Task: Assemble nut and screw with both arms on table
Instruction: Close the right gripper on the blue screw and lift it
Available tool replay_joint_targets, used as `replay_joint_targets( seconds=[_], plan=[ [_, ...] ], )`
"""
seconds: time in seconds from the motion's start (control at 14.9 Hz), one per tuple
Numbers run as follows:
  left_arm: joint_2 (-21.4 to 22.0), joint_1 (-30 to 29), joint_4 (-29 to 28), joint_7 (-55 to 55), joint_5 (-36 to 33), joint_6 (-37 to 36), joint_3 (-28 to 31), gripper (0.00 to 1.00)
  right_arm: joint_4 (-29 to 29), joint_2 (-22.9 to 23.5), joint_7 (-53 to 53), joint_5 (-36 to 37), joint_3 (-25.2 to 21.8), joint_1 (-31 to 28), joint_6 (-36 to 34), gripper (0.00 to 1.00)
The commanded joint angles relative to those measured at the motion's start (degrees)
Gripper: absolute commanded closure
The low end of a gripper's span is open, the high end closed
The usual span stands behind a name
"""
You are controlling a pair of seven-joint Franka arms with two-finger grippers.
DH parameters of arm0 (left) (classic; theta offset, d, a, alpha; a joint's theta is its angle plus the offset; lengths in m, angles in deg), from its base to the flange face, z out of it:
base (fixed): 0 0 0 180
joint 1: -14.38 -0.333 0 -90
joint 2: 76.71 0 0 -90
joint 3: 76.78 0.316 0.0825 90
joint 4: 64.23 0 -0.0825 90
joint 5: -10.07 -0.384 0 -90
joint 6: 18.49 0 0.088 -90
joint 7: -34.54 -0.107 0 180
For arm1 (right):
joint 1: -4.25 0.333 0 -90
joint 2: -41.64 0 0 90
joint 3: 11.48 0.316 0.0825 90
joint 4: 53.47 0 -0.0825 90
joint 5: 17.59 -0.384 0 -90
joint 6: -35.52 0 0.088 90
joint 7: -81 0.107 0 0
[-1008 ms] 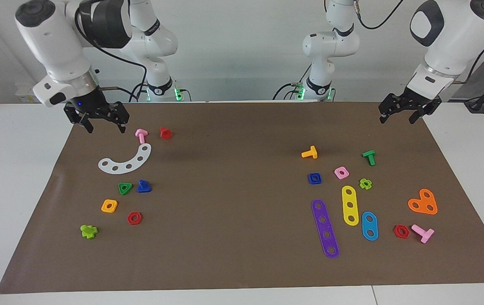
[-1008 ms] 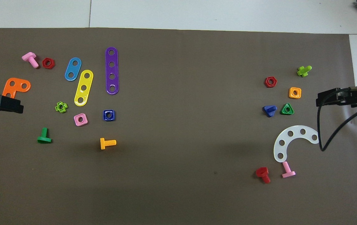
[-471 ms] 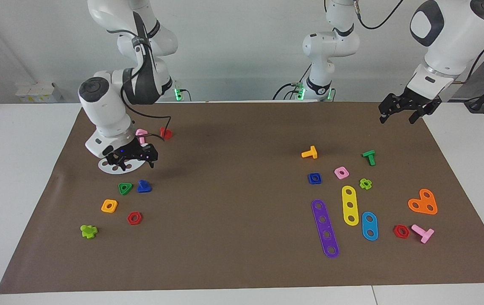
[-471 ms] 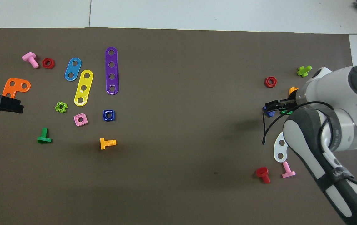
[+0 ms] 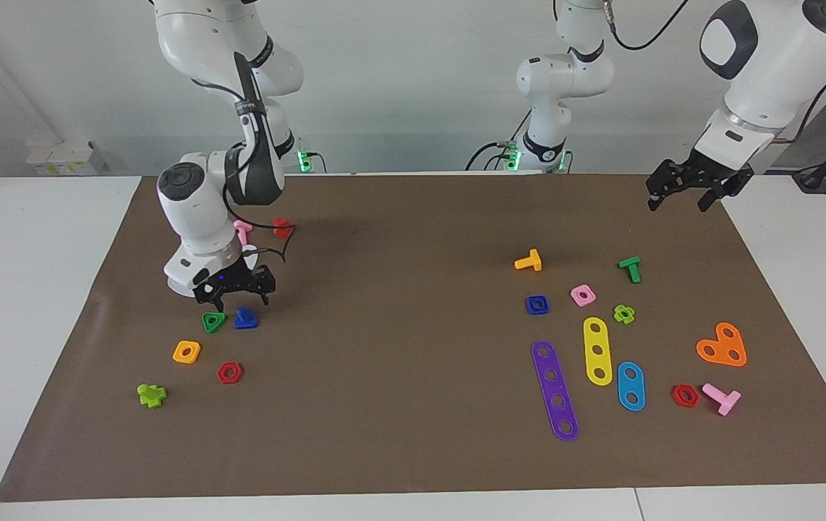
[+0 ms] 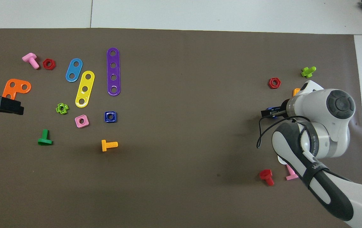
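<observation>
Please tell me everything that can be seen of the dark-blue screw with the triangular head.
The screw is a small dark-blue toy bolt that looks like glossy plastic. It rests on its side on the brown paper of the table and the short stem points sideways. It lies beside the green triangular nut, apart from it, toward the right arm's end. The right gripper hangs just over it with fingers open; no contact shows. In the overhead view that arm hides most of it.

Wide bare stretch of tabletop (image 5: 398,325) down the middle of the frame, open to any pass. Tight around the screw (image 5: 245,318) at centre left of the facing view: green triangular nut (image 5: 213,322) just beside it, right gripper (image 5: 235,289) directly above. Crowded around the nut (image 5: 537,305) at centre right: pink square nut (image 5: 582,294), purple strip (image 5: 555,390).
</observation>
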Motion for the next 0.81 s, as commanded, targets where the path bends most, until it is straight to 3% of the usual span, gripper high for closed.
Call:
replay_joint_targets(
  seconds=[0.0,0.4,0.74],
  plan=[
    [1.69,-0.45,-2.07,-0.05,-0.47,1.02,-0.28,0.00,-0.68,-0.25,-3.78,-1.03,0.39,-1.20,1.47,0.21],
    [1.69,-0.45,-2.07,-0.05,-0.47,1.02,-0.28,0.00,-0.59,1.07,-4.58,-1.03,0.39,-1.73,3.84,0.34],
    [1.69,-0.45,-2.07,-0.05,-0.47,1.02,-0.28,0.00,-0.59,1.25,-4.31,-1.03,0.39,-1.64,4.11,0.61]
  ],
)
